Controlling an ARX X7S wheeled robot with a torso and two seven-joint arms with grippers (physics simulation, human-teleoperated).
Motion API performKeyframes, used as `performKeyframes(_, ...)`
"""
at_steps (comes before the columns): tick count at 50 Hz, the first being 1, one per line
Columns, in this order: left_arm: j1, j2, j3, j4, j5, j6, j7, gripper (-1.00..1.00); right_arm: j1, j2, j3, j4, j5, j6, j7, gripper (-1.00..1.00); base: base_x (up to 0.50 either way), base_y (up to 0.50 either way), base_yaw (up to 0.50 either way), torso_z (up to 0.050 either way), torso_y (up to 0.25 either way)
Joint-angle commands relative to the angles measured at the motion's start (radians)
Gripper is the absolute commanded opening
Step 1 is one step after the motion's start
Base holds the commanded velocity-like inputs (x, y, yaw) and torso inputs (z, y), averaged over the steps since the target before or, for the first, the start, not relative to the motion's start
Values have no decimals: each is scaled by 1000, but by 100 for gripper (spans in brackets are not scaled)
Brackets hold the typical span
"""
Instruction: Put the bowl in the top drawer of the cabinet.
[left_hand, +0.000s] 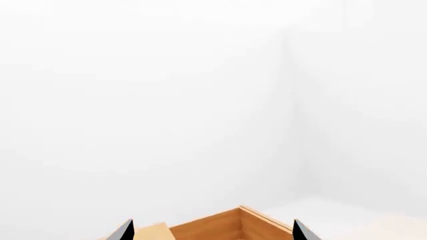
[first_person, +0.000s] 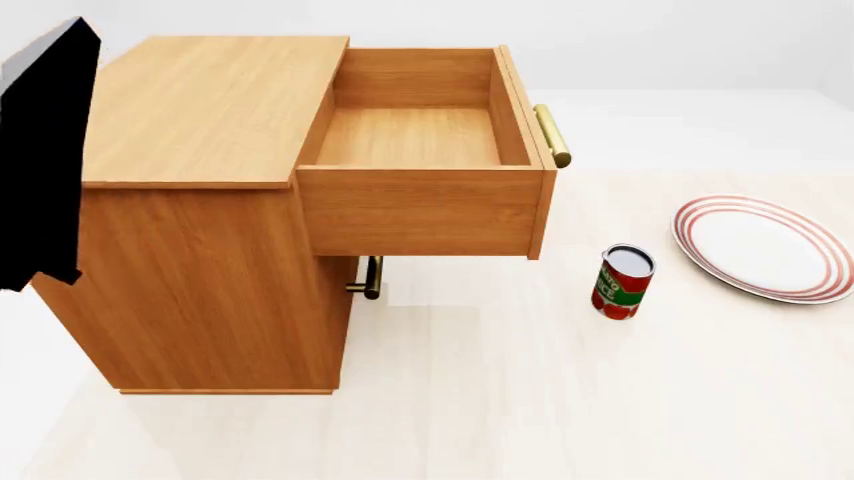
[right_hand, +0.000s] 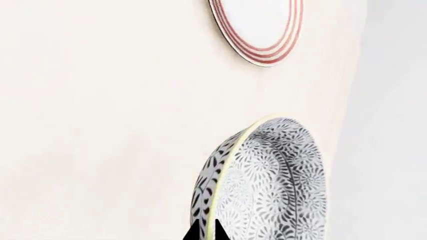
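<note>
Bowl (right_hand: 267, 185) pinched in right hand (right_hand: 207, 234)

Bowl (right_hand: 267, 185) cut off by frame edge; lower drawer handle (first_person: 370, 279) half-hidden.

Head high, overlooking cabinet (first_person: 200, 200); wrists close.

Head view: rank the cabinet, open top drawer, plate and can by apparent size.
Largest to smallest:
cabinet
top drawer
plate
can
The plate is foreshortened, yet clearly covers more than the can.
</note>
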Motion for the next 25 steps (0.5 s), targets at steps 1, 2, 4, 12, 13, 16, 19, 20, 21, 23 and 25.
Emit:
performKeyframes(1, 54, -23, -145, 30, -84, 31, -16, 100, 133, -269, -16, 67, -231, 41, -211, -100, 0, 0, 0, 0, 0)
performKeyframes(2, 61, -23, -159, 34, -91, 32, -18, 100, 143, -296, -23, 92, -235, 24, -219, -100, 0, 0, 0, 0, 0)
performKeyframes(4, 75, -22, -184, 39, -102, 31, -21, 100, 166, -330, -38, 134, -243, -16, -240, -100, 0, 0, 0, 0, 0)
performKeyframes(12, 144, 5, -289, 60, -134, 19, -41, 100, 237, -456, -47, 321, -258, -224, -300, -100, 0, 0, 0, 0, 0)
performKeyframes(13, 154, 7, -304, 64, -142, 18, -46, 100, 241, -473, -42, 339, -255, -250, -305, -100, 0, 0, 0, 0, 0)
performKeyframes(16, 173, 9, -329, 69, -155, 16, -56, 100, 254, -517, -31, 398, -249, -325, -321, -100, 0, 0, 0, 0, 0)
performKeyframes(19, 183, 2, -344, 72, -171, 21, -66, 100, 273, -566, -36, 486, -254, -420, -347, -100, 0, 0, 0, 0, 0)
performKeyframes(20, 186, -3, -351, 74, -178, 24, -71, 100, 278, -585, -35, 520, -253, -451, -354, -100, 0, 0, 0, 0, 10)
performKeyframes(21, 189, -6, -357, 74, -184, 26, -75, 100, 283, -603, -34, 552, -254, -480, -361, -100, 0, 0, 0, 0, 0)
performKeyframes(23, 196, -13, -371, 76, -196, 28, -83, 100, 295, -641, -36, 619, -256, -540, -377, -100, 0, 0, 0, 0, 0)
performKeyframes(25, 202, -18, -385, 77, -204, 28, -90, 100, 310, -702, -33, 728, -259, -629, -392, -100, 0, 0, 0, 0, 0)
